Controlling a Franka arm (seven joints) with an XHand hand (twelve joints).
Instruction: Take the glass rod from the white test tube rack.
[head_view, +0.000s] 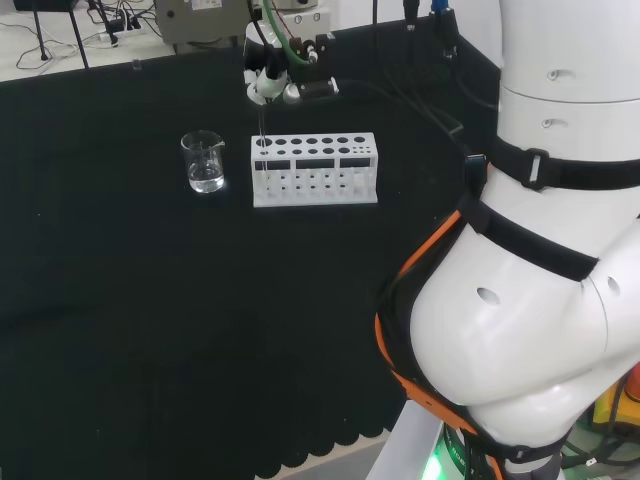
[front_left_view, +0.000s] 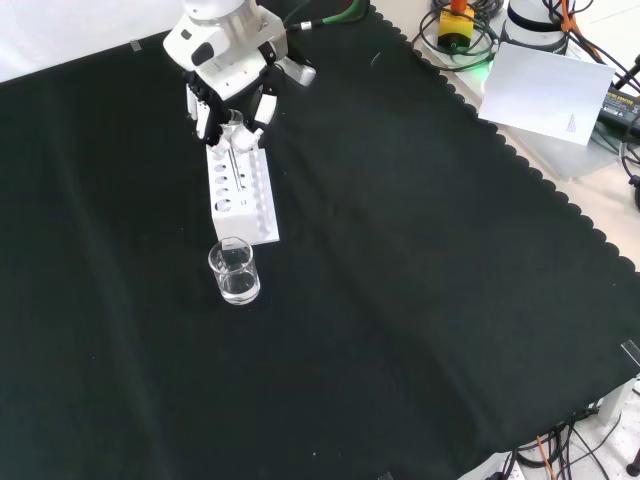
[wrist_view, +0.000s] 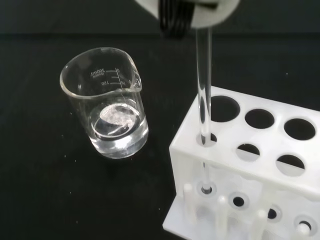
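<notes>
The white test tube rack lies on the black cloth, also seen in the front view and close up in the wrist view. A clear glass rod stands upright in the rack's corner hole nearest the beaker, its lower end down at the rack's base. The hand hangs over that end of the rack, and its fingers are curled onto the rod's top. In the front view the hand sits at the rack's far end, with the thin rod below it.
A small glass beaker holding a little clear liquid stands just left of the rack in the head view, and nearer than it in the front view. Cables and boxes lie beyond the cloth's far edge.
</notes>
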